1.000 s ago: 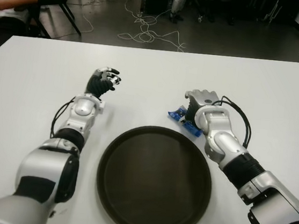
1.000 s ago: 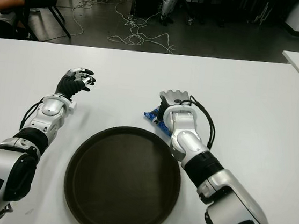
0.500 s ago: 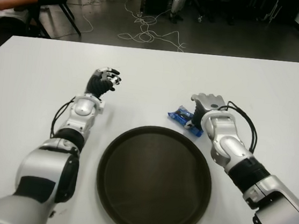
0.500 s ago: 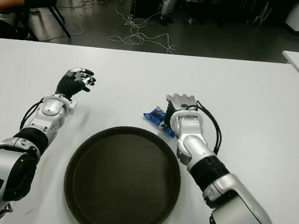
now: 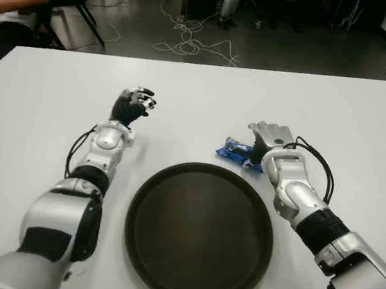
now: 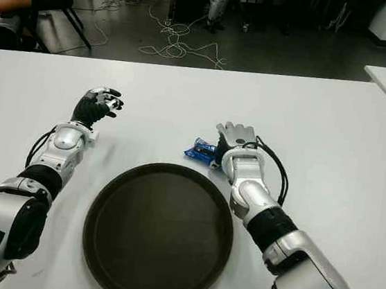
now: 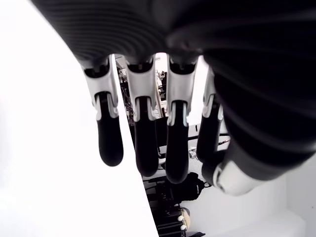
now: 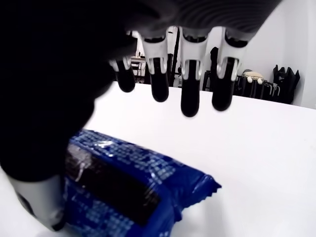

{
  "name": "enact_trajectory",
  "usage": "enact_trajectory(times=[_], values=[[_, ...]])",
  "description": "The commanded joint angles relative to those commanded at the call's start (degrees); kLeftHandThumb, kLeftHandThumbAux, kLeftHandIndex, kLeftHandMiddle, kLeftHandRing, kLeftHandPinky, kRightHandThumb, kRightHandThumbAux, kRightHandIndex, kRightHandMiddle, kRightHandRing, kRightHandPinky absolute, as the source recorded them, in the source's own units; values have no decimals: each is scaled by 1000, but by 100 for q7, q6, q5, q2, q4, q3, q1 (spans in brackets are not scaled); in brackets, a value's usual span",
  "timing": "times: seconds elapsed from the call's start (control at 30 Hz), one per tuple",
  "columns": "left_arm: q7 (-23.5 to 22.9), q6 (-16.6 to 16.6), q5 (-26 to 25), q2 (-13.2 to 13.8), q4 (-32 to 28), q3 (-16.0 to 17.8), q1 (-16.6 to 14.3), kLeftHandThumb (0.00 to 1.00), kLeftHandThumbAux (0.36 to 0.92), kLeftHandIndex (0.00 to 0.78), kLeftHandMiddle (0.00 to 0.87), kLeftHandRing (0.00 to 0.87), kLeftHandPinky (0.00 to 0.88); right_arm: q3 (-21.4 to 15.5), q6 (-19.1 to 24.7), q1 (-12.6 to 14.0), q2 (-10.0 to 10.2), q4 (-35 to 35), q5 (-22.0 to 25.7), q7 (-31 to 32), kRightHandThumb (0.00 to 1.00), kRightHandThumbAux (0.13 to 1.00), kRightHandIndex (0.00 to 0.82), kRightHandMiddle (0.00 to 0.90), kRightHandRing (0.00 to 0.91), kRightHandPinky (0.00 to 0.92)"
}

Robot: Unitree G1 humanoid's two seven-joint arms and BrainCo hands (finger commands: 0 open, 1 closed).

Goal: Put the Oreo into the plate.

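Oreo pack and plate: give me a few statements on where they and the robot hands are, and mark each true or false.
1. The Oreo pack lies on the white table. True.
2. The Oreo pack is inside the plate. False: it lies just beyond the plate's far rim.
3. The right robot hand grips the pack. False: its fingers are extended above it.
4. The left robot hand holds nothing. True.

- Surface [image 5: 38, 92]: white, flat, extends across the whole near view.
- Plate [image 5: 199, 233]: dark, round, lying flat on the surface, near edge centre.
- Oreo [image 5: 235, 150]: blue packet, lying flat on the surface just beyond the plate's far right rim.
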Motion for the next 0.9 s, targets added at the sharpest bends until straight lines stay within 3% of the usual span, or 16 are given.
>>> enact_trajectory(times=[0.4,0.9], values=[[15,50,15,7,6,-12,-7,822,685,379,461,383,432,-97,-165,-21,44,227,100,-174,0,745,138,152,183,219],[-32,42,9,-1,4,-12,-16,821,686,379,459,389,443,-242,-653,-110,82,712,326,-596,0,746,207,196,230,270]])
